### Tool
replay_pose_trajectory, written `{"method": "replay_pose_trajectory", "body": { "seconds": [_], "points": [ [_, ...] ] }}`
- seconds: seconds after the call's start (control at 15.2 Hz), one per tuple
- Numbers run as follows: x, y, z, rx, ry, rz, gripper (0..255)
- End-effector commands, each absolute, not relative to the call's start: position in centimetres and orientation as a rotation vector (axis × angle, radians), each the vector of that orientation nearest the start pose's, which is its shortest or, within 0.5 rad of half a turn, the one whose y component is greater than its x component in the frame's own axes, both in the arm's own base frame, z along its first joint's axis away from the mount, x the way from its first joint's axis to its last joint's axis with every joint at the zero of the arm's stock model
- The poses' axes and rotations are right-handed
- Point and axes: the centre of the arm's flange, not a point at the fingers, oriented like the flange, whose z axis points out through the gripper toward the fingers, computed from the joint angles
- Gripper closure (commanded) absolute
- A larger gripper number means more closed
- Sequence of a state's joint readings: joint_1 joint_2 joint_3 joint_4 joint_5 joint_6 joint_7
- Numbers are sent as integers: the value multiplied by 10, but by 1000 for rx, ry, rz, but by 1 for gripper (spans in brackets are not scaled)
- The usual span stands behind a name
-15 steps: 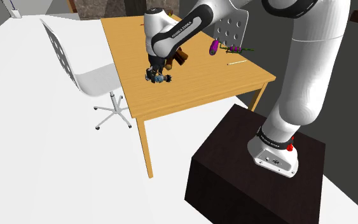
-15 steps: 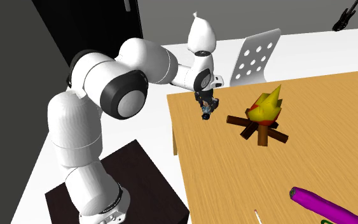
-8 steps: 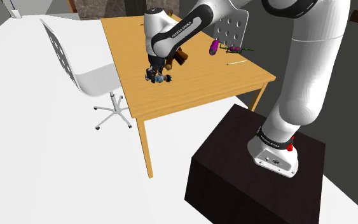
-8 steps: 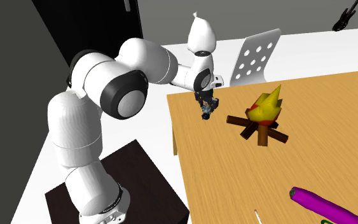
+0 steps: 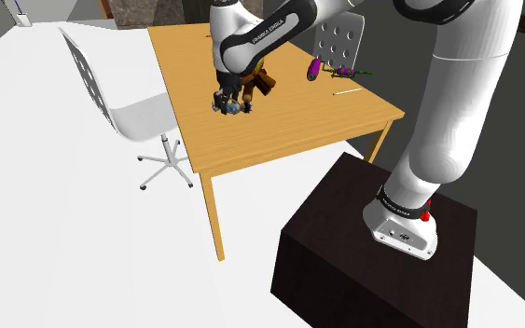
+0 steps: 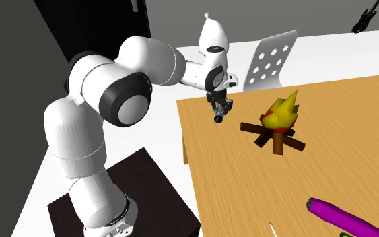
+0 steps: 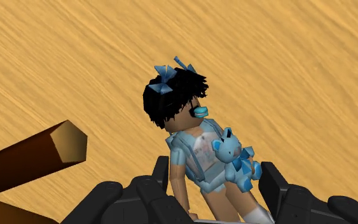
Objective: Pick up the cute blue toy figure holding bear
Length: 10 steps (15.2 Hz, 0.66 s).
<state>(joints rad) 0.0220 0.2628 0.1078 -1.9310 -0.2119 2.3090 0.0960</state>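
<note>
Clasping the black-haired toy figure (image 7: 193, 145) and its blue bear (image 7: 229, 150), the gripper (image 7: 215, 179) hangs over a wood-grained table (image 7: 75, 63).

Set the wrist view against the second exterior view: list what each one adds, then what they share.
Wrist view: close detail of the blue toy figure, with black hair, a blue bow and a blue bear at its chest, and the gripper clasping its lower body. Second exterior view: the white arm, its dark stand, a perforated chair, a purple object. Shared: figure, gripper, wooden table, brown logs of the campfire toy.
</note>
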Motion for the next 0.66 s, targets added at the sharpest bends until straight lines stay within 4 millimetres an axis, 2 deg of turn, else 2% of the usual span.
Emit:
{"method": "replay_pose_trajectory", "body": {
  "seconds": [0.0,0.46,0.59],
  "points": [
    [617,73,375,-3247,-264,-216,255],
    [617,73,412,-3247,-264,-216,255],
    [617,73,413,-3247,-264,-216,255]
  ]
}}
